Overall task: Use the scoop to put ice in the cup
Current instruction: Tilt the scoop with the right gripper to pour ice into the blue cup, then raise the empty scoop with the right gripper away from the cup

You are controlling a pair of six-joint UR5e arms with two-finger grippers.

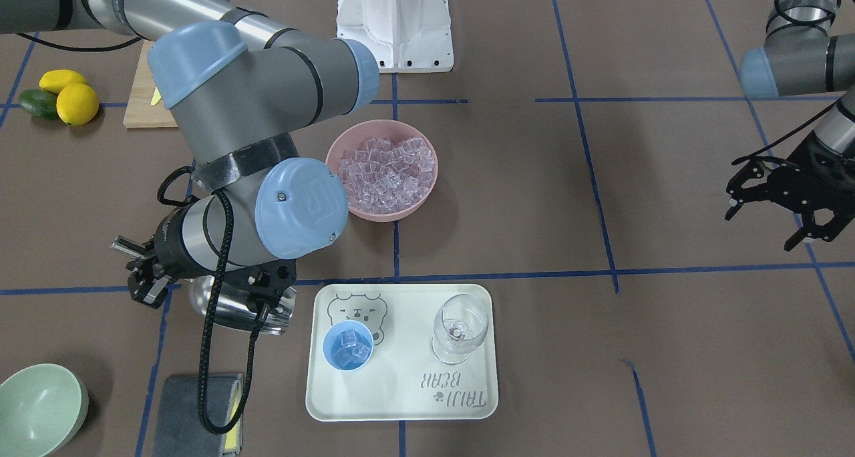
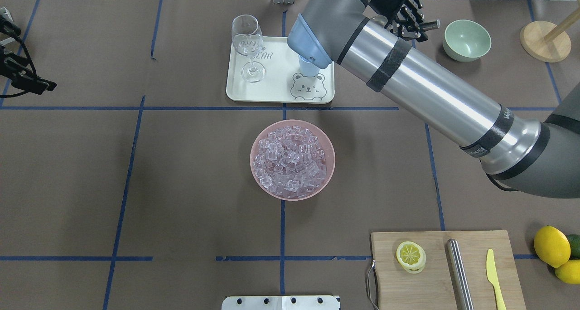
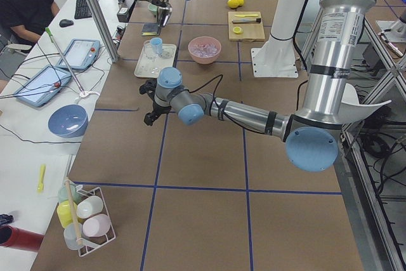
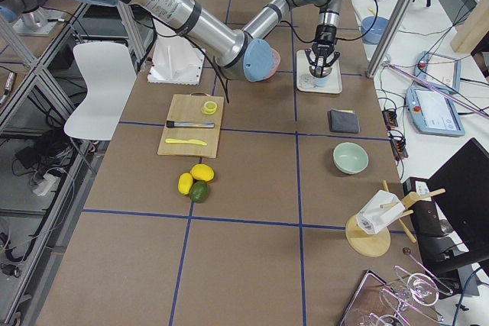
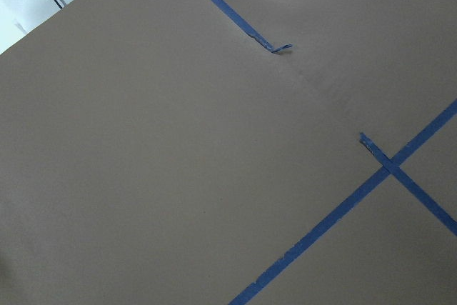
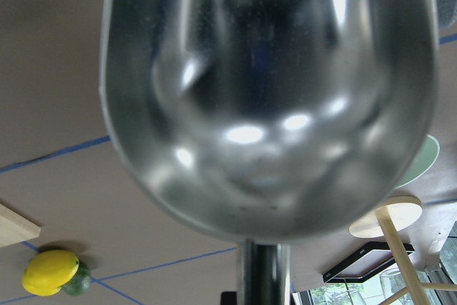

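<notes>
The light-blue cup point(image 1: 348, 347) stands on the cream tray point(image 1: 401, 403) with a few clear ice cubes point(image 1: 349, 353) in it. In the overhead view the cup point(image 2: 308, 70) is half hidden by my right arm. A pink bowl point(image 1: 427, 190) behind the tray is full of ice point(image 1: 387, 170). My right gripper point(image 1: 148, 276) is shut on the rod handle of the steel scoop point(image 1: 230, 310), which hangs beside the tray, apart from the cup. In the right wrist view the scoop's trough point(image 6: 271, 105) is empty. My left gripper point(image 1: 768, 226) is open and empty, far off to the side.
A clear wine glass point(image 1: 459, 327) stands on the tray beside the cup. A pale green bowl point(image 1: 37, 407) and a grey cloth point(image 1: 194, 410) lie near the scoop. A cutting board point(image 2: 446, 269) carries a lemon slice, a steel rod and a yellow knife. Lemons point(image 1: 70, 96) lie nearby.
</notes>
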